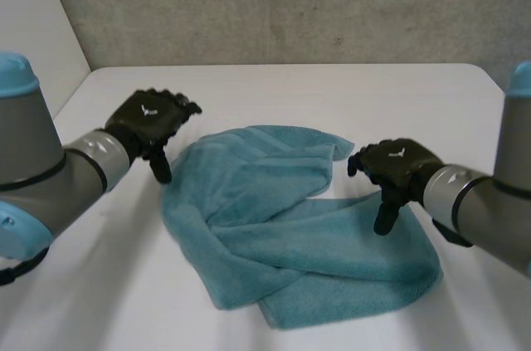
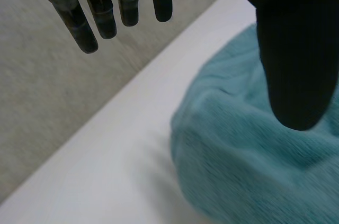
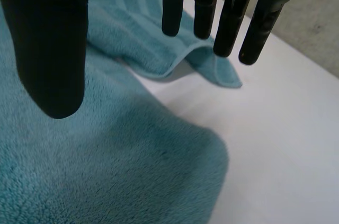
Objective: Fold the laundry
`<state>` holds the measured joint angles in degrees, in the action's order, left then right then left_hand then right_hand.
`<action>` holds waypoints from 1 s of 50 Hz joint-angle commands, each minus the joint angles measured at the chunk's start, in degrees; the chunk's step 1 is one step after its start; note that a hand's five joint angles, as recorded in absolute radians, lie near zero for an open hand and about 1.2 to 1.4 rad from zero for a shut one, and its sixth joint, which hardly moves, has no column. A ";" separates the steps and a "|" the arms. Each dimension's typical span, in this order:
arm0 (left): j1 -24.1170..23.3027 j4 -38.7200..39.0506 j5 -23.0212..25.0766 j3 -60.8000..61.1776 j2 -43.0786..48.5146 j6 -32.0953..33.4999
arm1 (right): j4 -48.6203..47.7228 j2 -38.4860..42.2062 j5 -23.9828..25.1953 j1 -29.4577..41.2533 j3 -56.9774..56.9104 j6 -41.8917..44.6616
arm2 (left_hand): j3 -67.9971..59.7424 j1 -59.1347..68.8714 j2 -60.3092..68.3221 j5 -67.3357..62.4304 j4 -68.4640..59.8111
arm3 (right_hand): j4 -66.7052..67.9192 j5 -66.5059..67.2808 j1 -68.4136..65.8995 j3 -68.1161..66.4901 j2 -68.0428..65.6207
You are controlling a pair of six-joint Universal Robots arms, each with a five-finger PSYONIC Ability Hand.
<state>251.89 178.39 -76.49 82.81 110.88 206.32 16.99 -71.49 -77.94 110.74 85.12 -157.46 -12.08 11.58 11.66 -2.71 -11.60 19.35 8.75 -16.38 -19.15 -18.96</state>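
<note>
The smooth white table [image 1: 290, 90] takes up most of the head view, with a grey speckled wall [image 1: 290, 2] rising behind its far edge; the same wall [image 2: 47, 102] shows past the table's edge [image 2: 106, 171] in the left wrist view.

On the middle of the table lies a teal terry towel [image 1: 282, 235], loosely rumpled rather than flat; one layer is thrown over another so that a thick rounded fold runs across it, and a hemmed corner pokes out on the far side towards the right hand; its near part bulges towards the front edge of the table.

The grey left arm [image 1: 75, 168] with its light-blue cap reaches in from the left side, the grey right arm [image 1: 481, 202] from the right.

The black left hand [image 1: 153, 119] hangs just beside the towel's left edge; its fingers [image 2: 79, 23] are straight and spread a little apart, the thumb [image 2: 296, 65] stands well away from them over the towel's rim [image 2: 254, 171], and nothing is held between them.

The black right hand [image 1: 398, 164] hangs over the towel's right part, near the hemmed corner; its fingers [image 3: 230, 17] are likewise straight and slightly apart, pointing towards that corner and the bare table [image 3: 280, 144] beyond it; its thumb [image 3: 50, 49] points down at the plush cloth [image 3: 106, 171], wide of the fingers, with nothing gripped; whether the thumb tip touches the towel cannot be told.
</note>
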 commanded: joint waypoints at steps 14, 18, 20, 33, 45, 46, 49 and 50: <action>1.14 1.44 -0.07 6.40 -0.49 -0.39 | -17.78 11.10 0.15 -0.08 5.49 -0.74 | 1.36 -0.86 -0.94 1.99 0.87 | 18.32 18.92 -21.29 -18.52 -18.71; 1.14 1.44 -0.07 6.49 -0.49 -0.39 | -17.86 12.42 0.15 -0.17 5.14 -0.66 | 1.36 -0.86 -0.94 1.99 0.88 | 21.00 21.59 -23.96 -21.19 -21.39; 1.06 1.44 0.02 6.75 -0.49 -0.39 | -17.95 13.13 0.24 -0.17 4.97 -0.66 | 1.36 -0.86 -0.94 1.99 0.88 | 30.22 30.81 -33.18 -30.41 -30.60; -0.09 8.29 0.37 3.77 0.74 -1.00 | -19.18 0.13 0.86 0.18 6.11 -1.27 | 2.03 -1.53 -1.62 2.66 1.55 | 60.65 61.25 -63.62 -60.85 -61.04; -5.01 8.12 13.28 -6.61 11.37 -1.00 | -18.83 -17.53 9.64 2.11 8.04 -3.47 | 2.08 -1.58 -1.66 2.71 1.60 | 60.65 61.25 -63.62 -60.85 -61.04; -5.62 7.86 15.29 -6.69 12.25 -0.92 | -18.83 -19.89 10.78 2.11 8.04 -3.73 | 2.08 -1.58 -1.66 2.71 1.60 | 60.65 61.25 -63.62 -60.85 -61.04; -6.76 7.06 18.12 -6.70 13.39 -0.83 | -18.83 -23.16 12.01 2.29 8.48 -4.34 | 2.08 -1.58 -1.66 2.71 1.60 | 60.65 61.25 -63.62 -60.85 -61.04; -7.55 6.45 19.87 -6.78 14.18 -0.83 | -18.83 -24.74 12.54 2.46 8.66 -4.78 | 2.08 -1.58 -1.66 2.71 1.60 | 60.65 61.25 -63.62 -60.85 -61.04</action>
<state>246.88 186.71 -64.61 76.77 121.56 205.34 -1.81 -88.08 -69.21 112.82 92.98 -160.79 -12.08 11.58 11.66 -2.71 -11.60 68.06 55.10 -55.44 -67.55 -67.44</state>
